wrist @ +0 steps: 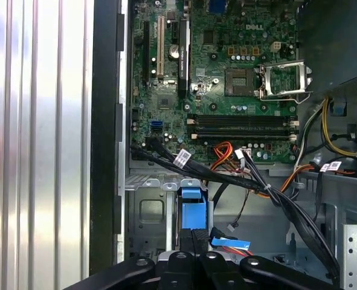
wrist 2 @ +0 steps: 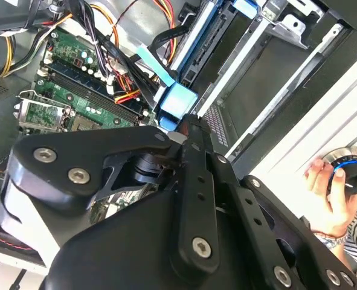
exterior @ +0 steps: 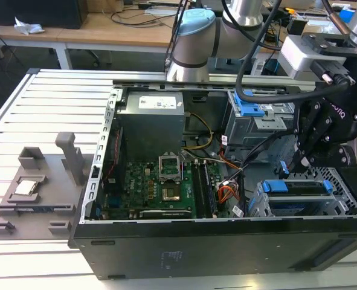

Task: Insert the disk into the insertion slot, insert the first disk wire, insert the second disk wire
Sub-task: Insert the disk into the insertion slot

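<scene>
The gripper [exterior: 296, 163] hangs over the near corner of the open computer case [exterior: 166, 254] at the exterior view's right, its tips just above the low bay there. In both wrist views the two fingers [wrist: 186, 241] lie together with no gap showing between them. I cannot tell whether anything thin is pinched there. The tips sit right at a bright blue plastic tab [wrist: 191, 205].

The disk [exterior: 299, 196] lies low in the insertion slot [exterior: 257, 206] with its blue carrier showing at both ends. I judge the seating done or close to it, and the work in hand to be the wires. A bundle of black cables [wrist: 226, 175] with white tags crosses just beyond the bay. Orange and red leads [wrist: 225, 151] run beside it, and a pale blue connector [wrist: 231, 243] lies near the fingertips.

To do this well, the plug should sit square to its socket and go in slowly, straight along the drive's long axis. The black bundle should stay out from under the fingers, since a tilted plug would likely jam or bend. A person's hand [wrist 2: 329, 187] rests by the case's outer rail, well apart from the gripper
</scene>
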You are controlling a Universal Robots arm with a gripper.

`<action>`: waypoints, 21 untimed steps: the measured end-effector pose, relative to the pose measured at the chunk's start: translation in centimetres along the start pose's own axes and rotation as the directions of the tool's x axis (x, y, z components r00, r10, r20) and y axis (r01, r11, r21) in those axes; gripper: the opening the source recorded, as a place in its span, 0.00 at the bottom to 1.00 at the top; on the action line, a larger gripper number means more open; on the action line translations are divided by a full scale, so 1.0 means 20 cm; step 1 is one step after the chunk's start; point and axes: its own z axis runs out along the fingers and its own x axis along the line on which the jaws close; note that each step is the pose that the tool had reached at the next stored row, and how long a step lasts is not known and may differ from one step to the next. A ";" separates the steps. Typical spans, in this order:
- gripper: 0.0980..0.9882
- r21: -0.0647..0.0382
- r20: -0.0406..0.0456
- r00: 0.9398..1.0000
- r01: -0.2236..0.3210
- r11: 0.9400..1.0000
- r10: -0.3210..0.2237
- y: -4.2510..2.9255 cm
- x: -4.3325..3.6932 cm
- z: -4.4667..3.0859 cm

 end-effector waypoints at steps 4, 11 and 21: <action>0.01 0.000 0.000 1.000 0.000 1.000 0.000 0.000 0.000 0.000; 0.01 0.000 0.000 1.000 0.000 1.000 0.000 -0.055 -0.015 -0.002; 0.01 -0.007 -0.004 1.000 0.000 1.000 0.000 -0.134 -0.031 0.082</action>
